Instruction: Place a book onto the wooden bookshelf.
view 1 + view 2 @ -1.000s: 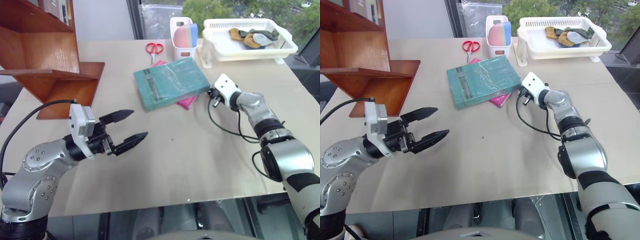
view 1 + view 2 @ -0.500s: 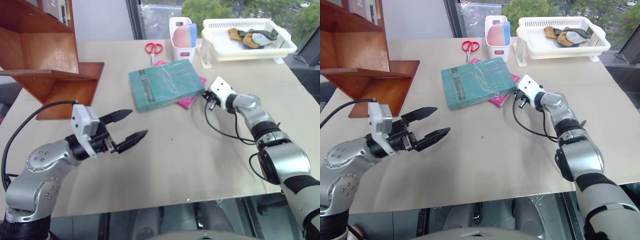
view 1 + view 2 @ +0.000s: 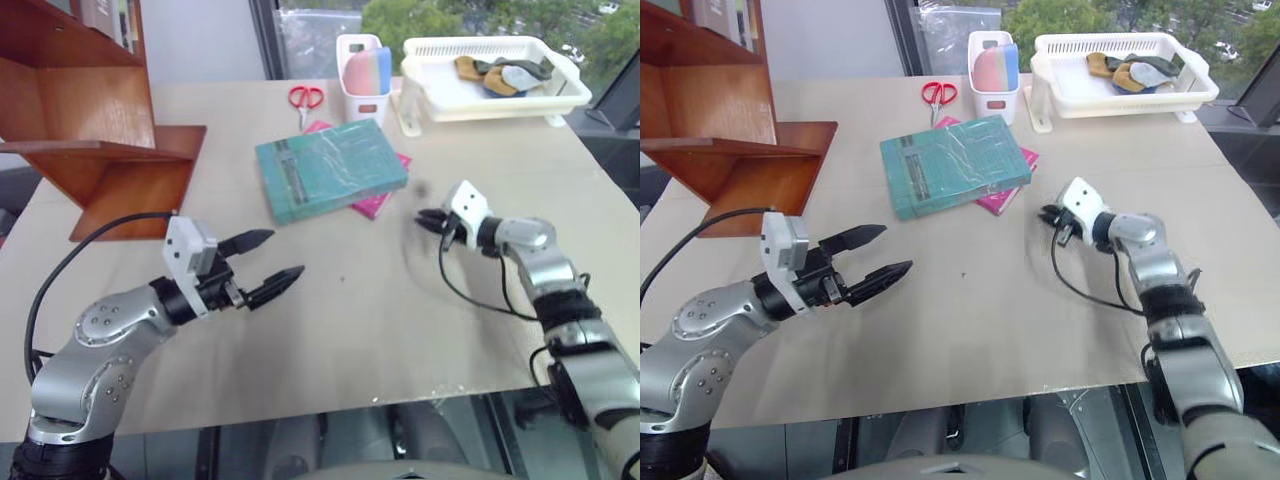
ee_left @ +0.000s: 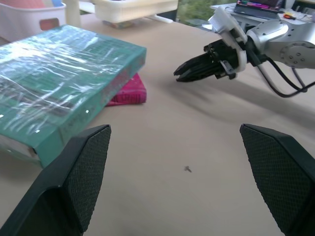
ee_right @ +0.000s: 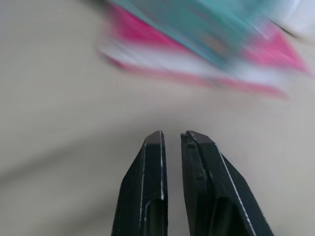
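Note:
The teal book (image 3: 330, 170) lies flat on the table in shiny wrap, resting partly on a pink book (image 3: 378, 203). The wooden bookshelf (image 3: 95, 130) stands at the table's far left. My left gripper (image 3: 285, 254) hovers open and empty over the table, in front of the shelf and nearer to me than the book. In the left wrist view the book (image 4: 54, 93) lies ahead beyond its fingers (image 4: 78, 177). My right gripper (image 3: 420, 215) is shut with nothing in it, pointing left, a short way off the book's right side.
Red scissors (image 3: 308, 97) and a white holder (image 3: 365, 70) sit behind the book. A white basket (image 3: 480, 100) with gloves stands at the back right. Bare tabletop lies between the two grippers, and the table's front edge is close to me.
The right gripper nudged the book slightly left, then pulled back from its right edge toward me, still shut. The left gripper stays open in about the same place.

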